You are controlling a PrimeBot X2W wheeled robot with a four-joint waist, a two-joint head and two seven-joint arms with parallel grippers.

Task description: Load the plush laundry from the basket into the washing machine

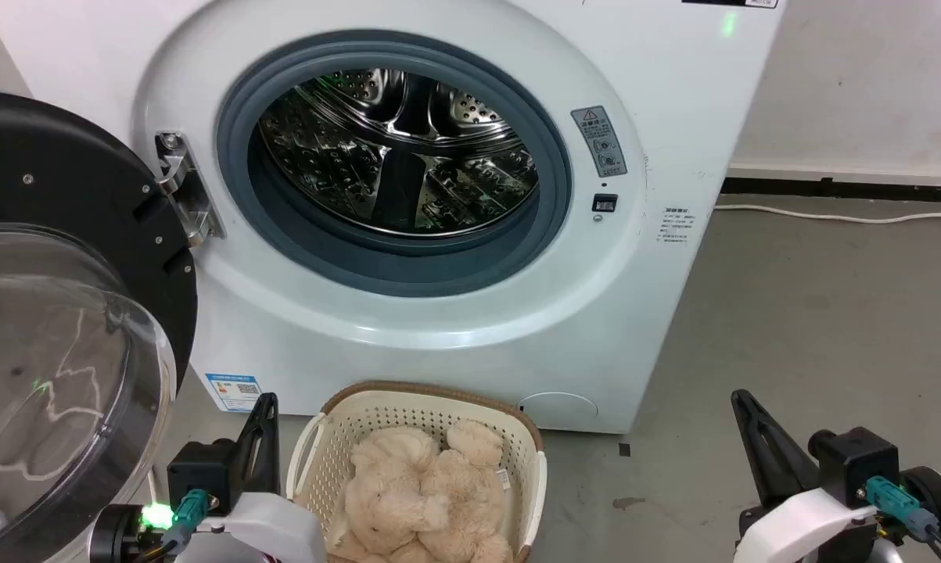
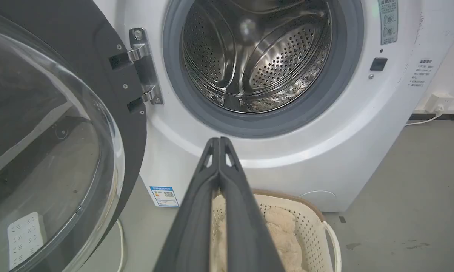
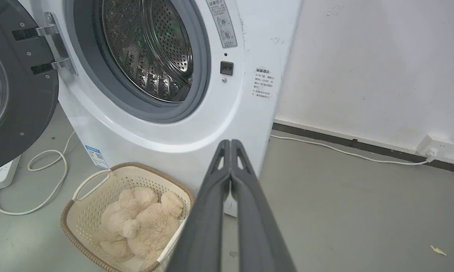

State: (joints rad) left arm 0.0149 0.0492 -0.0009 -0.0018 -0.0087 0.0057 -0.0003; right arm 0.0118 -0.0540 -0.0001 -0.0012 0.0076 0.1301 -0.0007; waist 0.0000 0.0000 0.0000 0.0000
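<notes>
While both grippers sat low in the head view, the plush laundry lay curled inside the basket at the bottom centre of the frame, between them. The left gripper, at the lower left, had its two dark fingers pressed together on nothing. Its tips stood just beside the basket's left handle and apart from the bear; whether they touched the handle could not be told from that angle. The right gripper, at the lower right, was likewise closed and empty, well apart from the basket over bare grey floor.

Seen from the left wrist, the joined fingers rose through the bottom centre and covered the left part of the basket, with cream fur showing just to their right. From the right wrist, basket and bear lay at the lower left, left of the closed fingers and below their tips.

The basket stood on the floor just in front of the washing machine, under its round mouth. Above, the steel drum gleamed inside the grey gasket, and the door hung open at the left edge. A white cable ran along the floor at the upper right.
</notes>
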